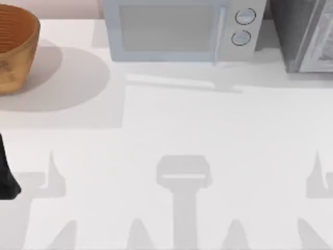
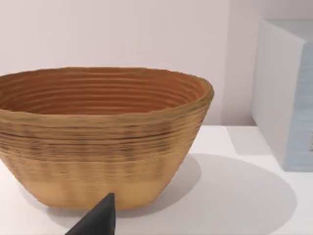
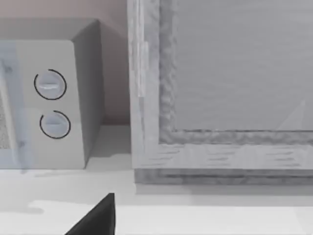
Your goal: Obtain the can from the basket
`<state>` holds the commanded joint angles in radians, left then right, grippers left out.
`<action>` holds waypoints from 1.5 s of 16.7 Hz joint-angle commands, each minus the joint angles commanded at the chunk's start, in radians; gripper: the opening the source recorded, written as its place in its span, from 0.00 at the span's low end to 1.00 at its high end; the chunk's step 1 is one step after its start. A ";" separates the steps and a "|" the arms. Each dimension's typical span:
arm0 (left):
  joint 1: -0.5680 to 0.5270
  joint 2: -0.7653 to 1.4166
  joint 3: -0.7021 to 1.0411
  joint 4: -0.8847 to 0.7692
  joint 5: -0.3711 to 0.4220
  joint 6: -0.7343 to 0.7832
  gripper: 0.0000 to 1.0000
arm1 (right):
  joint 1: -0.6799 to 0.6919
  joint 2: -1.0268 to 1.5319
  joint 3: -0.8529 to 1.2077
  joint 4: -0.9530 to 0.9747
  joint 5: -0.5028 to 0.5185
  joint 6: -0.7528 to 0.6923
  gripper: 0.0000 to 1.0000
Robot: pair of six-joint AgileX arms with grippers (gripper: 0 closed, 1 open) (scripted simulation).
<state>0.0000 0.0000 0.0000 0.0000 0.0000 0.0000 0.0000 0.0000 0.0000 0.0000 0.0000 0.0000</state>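
left arm: dark part (image 1: 6, 172) at table's left edge, near side; gripper jaw state cannot tell
left fingertip: dark wedge (image 2: 98, 219) low in left wrist view, just short of basket
right fingertip: dark wedge (image 3: 98, 218) over table, facing microwave and cabinet; jaw state cannot tell
table (image 1: 171, 135): white, shadows over much of it
basket (image 1: 13, 49): far left corner, upright, ribbed orange inside (image 2: 98, 93)
can: cannot tell, basket floor hidden behind rim
microwave (image 1: 179, 28): far centre, two dials
cabinet (image 1: 307, 34): grey, far right
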 joint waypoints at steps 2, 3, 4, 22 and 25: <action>0.000 0.000 0.000 0.000 0.000 0.000 1.00 | 0.000 0.000 0.000 0.000 0.000 0.000 1.00; 0.001 0.009 0.009 -0.004 0.000 0.001 1.00 | 0.000 0.000 0.000 0.000 0.000 0.000 1.00; 0.003 0.027 0.027 -0.014 0.000 0.002 1.00 | 0.000 0.000 0.000 0.000 0.000 0.000 1.00; 0.122 1.478 1.515 -0.798 0.050 0.126 1.00 | 0.000 0.000 0.000 0.000 0.000 0.000 1.00; 0.145 1.795 1.830 -0.968 0.062 0.153 1.00 | 0.000 0.000 0.000 0.000 0.000 0.000 1.00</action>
<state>0.1453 1.7946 1.8299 -0.9683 0.0624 0.1529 0.0000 0.0000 0.0000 0.0000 0.0000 0.0000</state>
